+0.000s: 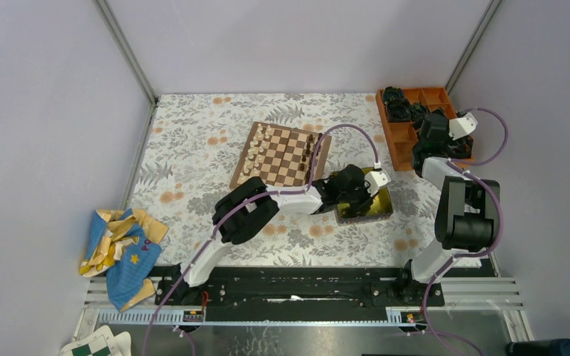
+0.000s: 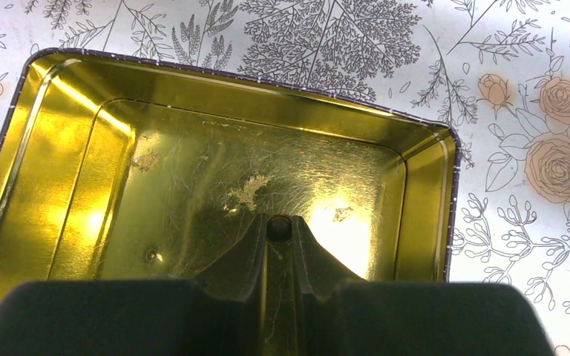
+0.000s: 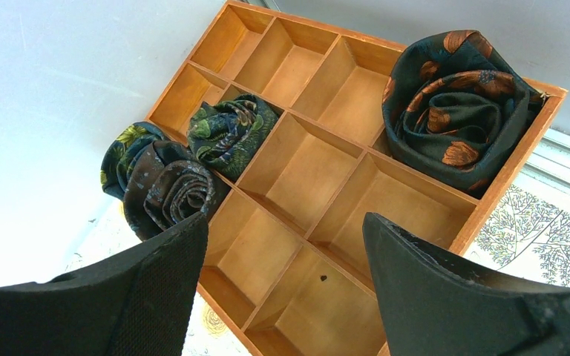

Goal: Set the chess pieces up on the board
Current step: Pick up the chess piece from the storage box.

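The board (image 1: 282, 154) lies at the back middle of the table. Cream chess pieces (image 1: 254, 152) stand along its left side and dark chess pieces (image 1: 309, 152) along its right side. My left gripper (image 1: 361, 189) hangs over a shiny yellow tin (image 1: 382, 208). In the left wrist view the left gripper (image 2: 279, 222) is shut on a small dark round piece (image 2: 279, 229) just above the tin's floor (image 2: 193, 170). My right gripper (image 3: 283, 219) is open and empty above a wooden compartment tray (image 3: 289, 111). It also shows in the top view (image 1: 434, 144).
The compartment tray (image 1: 404, 137) stands at the back right and holds rolled dark cloths (image 3: 456, 96). A blue and yellow cloth (image 1: 119, 248) lies at the near left. A green-and-white checkered sheet (image 1: 93, 345) sits below the rail. Grey walls close in the table.
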{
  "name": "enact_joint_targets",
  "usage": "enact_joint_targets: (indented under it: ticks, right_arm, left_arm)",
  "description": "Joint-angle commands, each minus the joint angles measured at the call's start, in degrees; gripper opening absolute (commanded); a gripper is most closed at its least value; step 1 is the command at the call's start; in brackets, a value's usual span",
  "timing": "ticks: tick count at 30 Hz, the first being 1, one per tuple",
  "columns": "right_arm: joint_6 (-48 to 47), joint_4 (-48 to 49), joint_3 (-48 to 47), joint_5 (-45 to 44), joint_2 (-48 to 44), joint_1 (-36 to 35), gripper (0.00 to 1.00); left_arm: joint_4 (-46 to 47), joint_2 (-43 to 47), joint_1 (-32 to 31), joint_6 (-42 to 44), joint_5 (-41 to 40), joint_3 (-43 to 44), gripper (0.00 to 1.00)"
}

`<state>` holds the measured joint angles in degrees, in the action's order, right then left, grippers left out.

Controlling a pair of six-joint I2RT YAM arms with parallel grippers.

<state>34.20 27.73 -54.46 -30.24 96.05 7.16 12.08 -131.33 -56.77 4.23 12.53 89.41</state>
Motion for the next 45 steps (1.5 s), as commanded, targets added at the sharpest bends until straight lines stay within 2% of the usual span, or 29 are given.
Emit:
enact_joint_targets:
  ticks: [1,9,40,45]
  right_arm:
    - [0.61,2.95,-0.21,0.84,0.28,0.14,0.83]
    - [0.78,3.04,-0.04,1.19,0.28,0.14,0.83]
    - [1.22,2.75,0.06,2.03,0.28,0.14,0.83]
    - [1.27,2.63,0.05,2.12,0.19,0.14,0.83]
  left_arm:
    - [3.61,-0.90,0.42,-0.76,-1.68,1.35,0.08]
    - [6.90,2.10,0.39,-1.25,-4.05,-2.21,0.00]
    - [8.45,6.53,0.42,-0.20,-7.31,-4.37,0.00]
    - [7.42,10.04,0.43,0.44,-10.47,-6.87,0.00]
